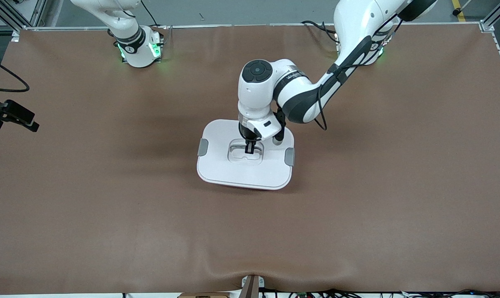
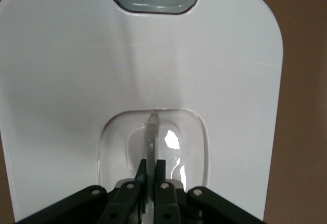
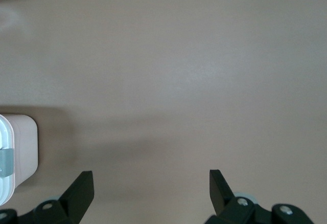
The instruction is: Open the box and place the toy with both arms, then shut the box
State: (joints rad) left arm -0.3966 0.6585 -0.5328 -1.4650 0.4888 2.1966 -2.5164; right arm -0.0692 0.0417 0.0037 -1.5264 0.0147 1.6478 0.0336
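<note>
Tabletop (image 1: 109,207): brown, with the box (image 1: 221,165) resting near its middle, lid on, long axis running between the two arms' ends, a grey clip (image 1: 202,147) at each short side. No toy is seen in any view.

Left arm (image 1: 307,95): reached down over the lid's centre. Left pincer (image 1: 248,150) is set straight down into the recessed clear handle (image 2: 152,132), fingers pressed together on its thin upright rib.

Right pincer (image 3: 151,193): spread wide, nothing held, waiting over bare tabletop toward the right arm's end; the box is seen only at the edge of its view.

The lid is judged best lifted straight up.
</note>
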